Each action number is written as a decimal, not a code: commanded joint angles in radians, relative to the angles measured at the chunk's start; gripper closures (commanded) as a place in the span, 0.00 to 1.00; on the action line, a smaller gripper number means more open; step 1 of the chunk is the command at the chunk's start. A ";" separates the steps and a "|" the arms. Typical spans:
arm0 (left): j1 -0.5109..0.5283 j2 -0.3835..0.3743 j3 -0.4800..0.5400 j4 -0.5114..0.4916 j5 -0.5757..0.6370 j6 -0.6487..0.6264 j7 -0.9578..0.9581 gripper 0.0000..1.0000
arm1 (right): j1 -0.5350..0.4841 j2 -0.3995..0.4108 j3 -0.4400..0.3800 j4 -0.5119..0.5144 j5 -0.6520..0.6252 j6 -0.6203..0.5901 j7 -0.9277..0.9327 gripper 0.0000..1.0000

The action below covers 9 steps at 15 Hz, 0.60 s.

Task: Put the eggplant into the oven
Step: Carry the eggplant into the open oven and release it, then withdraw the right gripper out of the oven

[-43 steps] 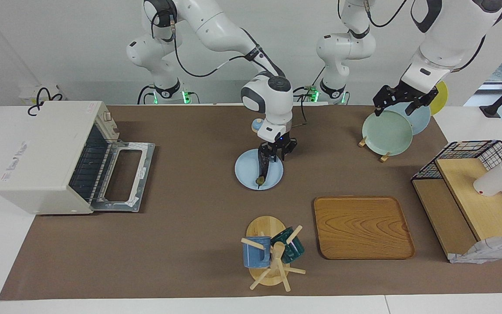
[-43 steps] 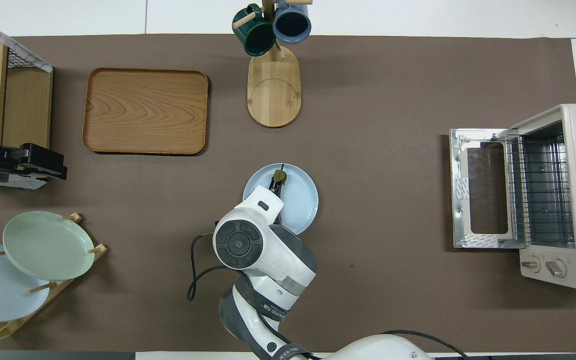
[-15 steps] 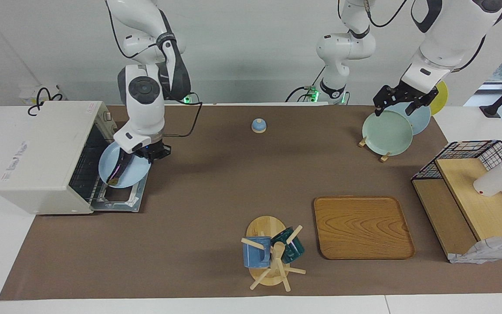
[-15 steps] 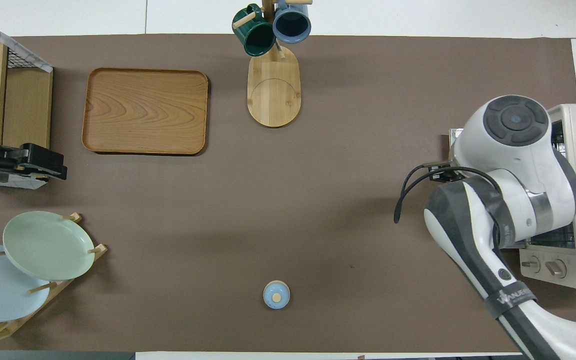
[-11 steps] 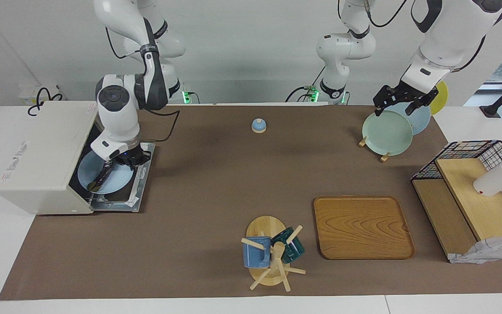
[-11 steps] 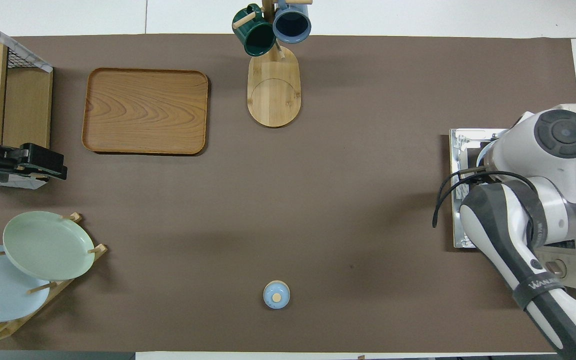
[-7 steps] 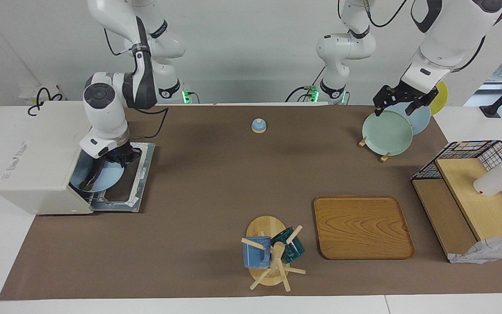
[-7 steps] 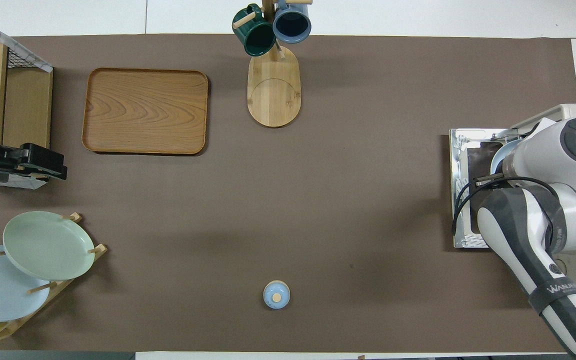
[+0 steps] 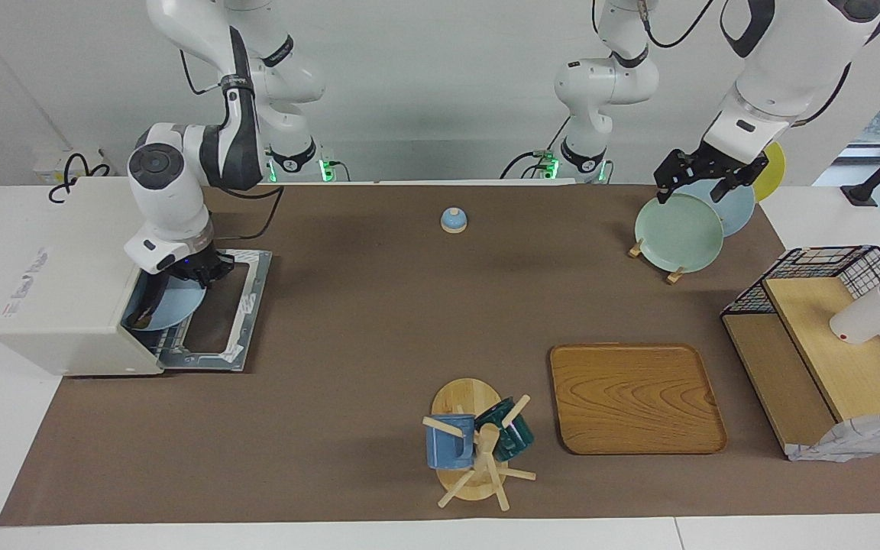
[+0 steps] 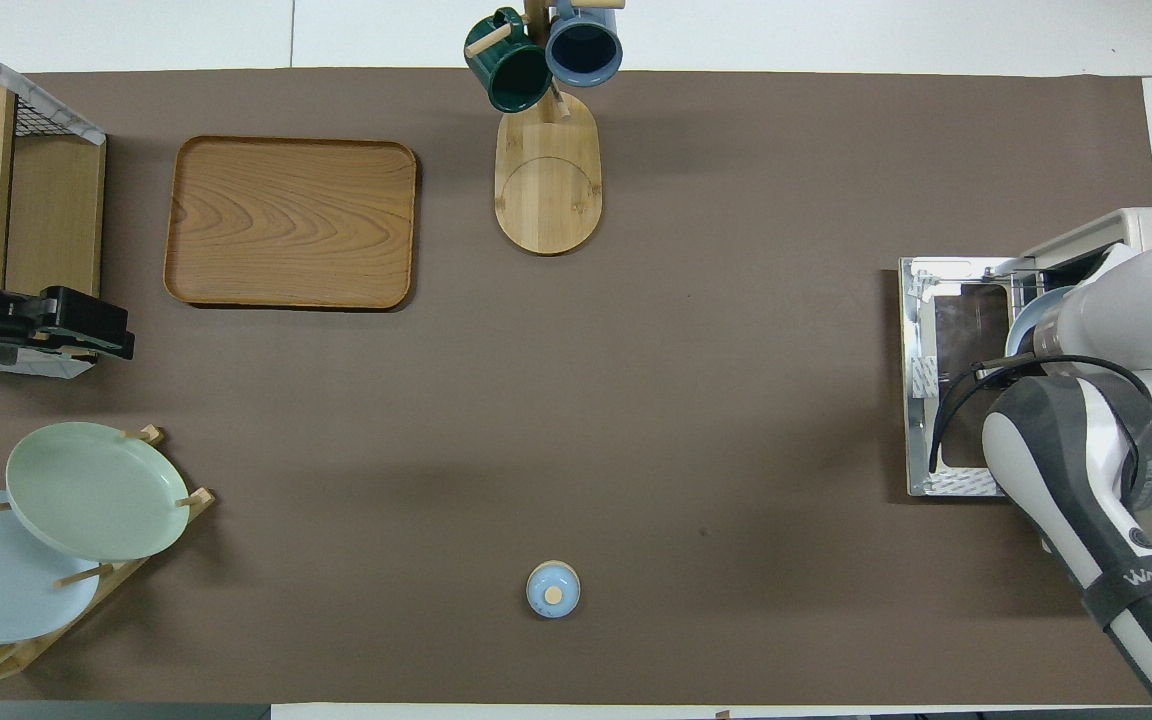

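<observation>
Brown worktop (image 9: 348, 336) carries a tray (image 9: 636, 397), mug tree (image 9: 478, 447) and plate rack (image 9: 673, 271); right tool (image 9: 180, 276), grip unreadable, at the oven (image 9: 77, 275) mouth with plate (image 9: 173, 307) and eggplant (image 9: 148, 309) half inside; left tool (image 9: 703, 179) spread, waiting.

The eggplant (image 9: 151, 304) and blue plate (image 9: 180, 304) lie half hidden inside the oven (image 9: 66, 275).

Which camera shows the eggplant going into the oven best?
The facing view: the eggplant lies on the blue plate at the oven mouth. In the overhead view the right arm hides it; only the plate's rim shows.
</observation>
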 commanded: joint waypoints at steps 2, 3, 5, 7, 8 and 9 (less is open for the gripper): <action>-0.003 -0.025 0.009 -0.025 -0.010 0.011 -0.004 0.00 | -0.008 -0.009 0.016 0.012 0.028 -0.052 -0.014 0.52; -0.003 -0.025 0.009 -0.025 -0.010 0.010 -0.004 0.00 | -0.007 -0.004 0.021 0.035 0.045 -0.090 -0.014 0.52; -0.003 -0.025 0.009 -0.025 -0.010 0.010 -0.004 0.00 | 0.048 0.016 0.022 0.100 0.109 -0.150 -0.003 0.54; -0.003 -0.025 0.009 -0.025 -0.010 0.011 -0.002 0.00 | 0.113 0.030 0.022 0.137 0.114 -0.160 0.074 0.65; -0.003 -0.025 0.009 -0.025 -0.010 0.011 -0.004 0.00 | 0.137 0.031 0.022 0.132 0.114 -0.138 0.111 0.75; -0.003 -0.025 0.009 -0.025 -0.010 0.011 -0.004 0.00 | 0.150 0.031 0.022 0.114 0.114 -0.082 0.124 0.96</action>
